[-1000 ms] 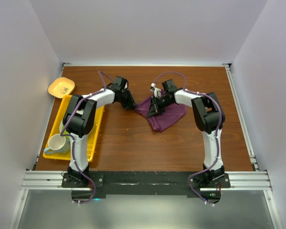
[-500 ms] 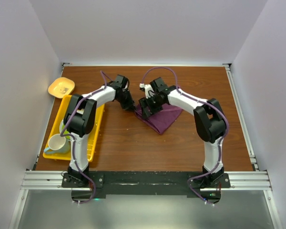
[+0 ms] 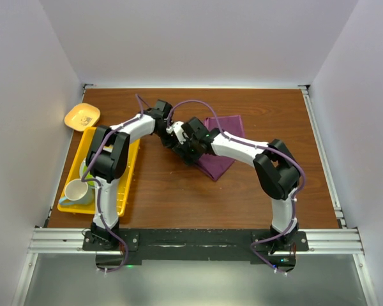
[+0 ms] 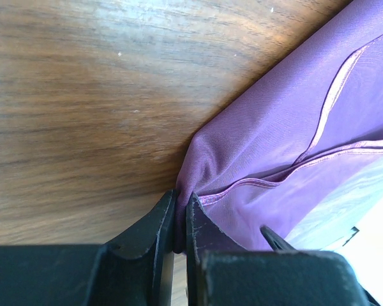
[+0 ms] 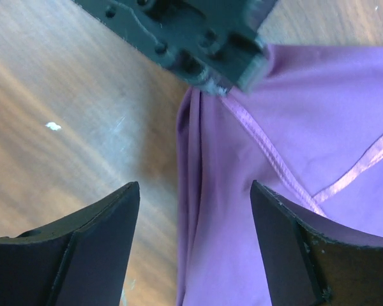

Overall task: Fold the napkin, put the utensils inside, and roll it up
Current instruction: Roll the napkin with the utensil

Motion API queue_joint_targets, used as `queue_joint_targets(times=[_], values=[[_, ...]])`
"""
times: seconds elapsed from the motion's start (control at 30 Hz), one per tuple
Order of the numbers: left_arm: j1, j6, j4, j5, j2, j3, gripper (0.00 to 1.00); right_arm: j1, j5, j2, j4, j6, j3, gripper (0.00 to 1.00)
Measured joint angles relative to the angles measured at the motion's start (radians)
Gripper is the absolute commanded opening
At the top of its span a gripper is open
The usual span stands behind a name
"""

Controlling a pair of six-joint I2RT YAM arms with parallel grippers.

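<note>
Now | left gripper (image 4: 180, 201): pinched shut on 1 corner of the napkin (image 4: 274, 140), low on the table (image 4: 83, 95) | right gripper (image 5: 193, 188): jaws spread, holding nothing, over the napkin's edge just beside the left gripper | napkin: doubled over, far middle of table.

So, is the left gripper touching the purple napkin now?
Touching. The left wrist view shows it: the left gripper is closed on a folded corner of the napkin, with the cloth pinched between its two fingers.
</note>
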Motion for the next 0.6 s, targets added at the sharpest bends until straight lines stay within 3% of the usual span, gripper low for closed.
queue_joint_targets(times=[0.2, 0.47, 0.6], values=[[0.0, 0.05, -0.014, 0.009, 0.026, 0.034, 0.0, 0.01, 0.037, 0.06, 0.019, -0.024, -0.001, 0.64], [0.0, 0.098, -0.035, 0.016, 0.042, 0.066, 0.0, 0.009, 0.039, 0.066, 0.042, -0.027, -0.019, 0.63], [0.0, 0.123, -0.058, 0.019, 0.059, 0.097, 0.0, 0.009, 0.04, 0.072, 0.051, -0.023, -0.017, 0.5]])
